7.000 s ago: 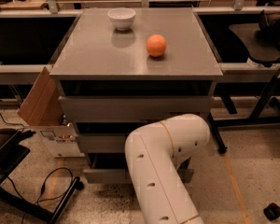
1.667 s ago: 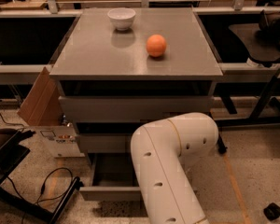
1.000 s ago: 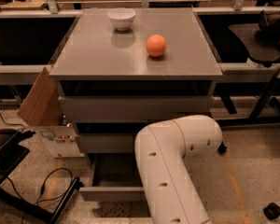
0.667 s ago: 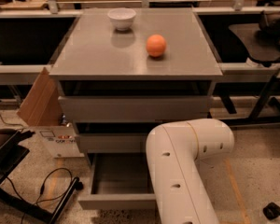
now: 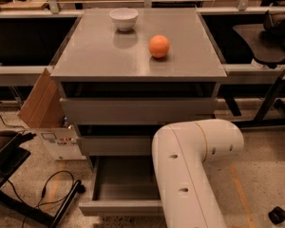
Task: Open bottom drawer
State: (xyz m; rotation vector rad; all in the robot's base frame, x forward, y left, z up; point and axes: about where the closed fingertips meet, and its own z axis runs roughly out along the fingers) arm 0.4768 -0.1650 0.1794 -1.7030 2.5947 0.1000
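Camera view: the white arm rises from the lower edge and bends at a bulky elbow against the grey cabinet's lower right. It hides the gripper, so its grip cannot be told. The bottom drawer stands pulled out beneath the tabletop's front edge.

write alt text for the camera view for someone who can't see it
The bottom drawer of a grey cabinet stands pulled out, the two drawers above it shut. A white robot arm crosses the drawer's right side, and the gripper is out of sight behind it. A white bowl and an orange sit on top.
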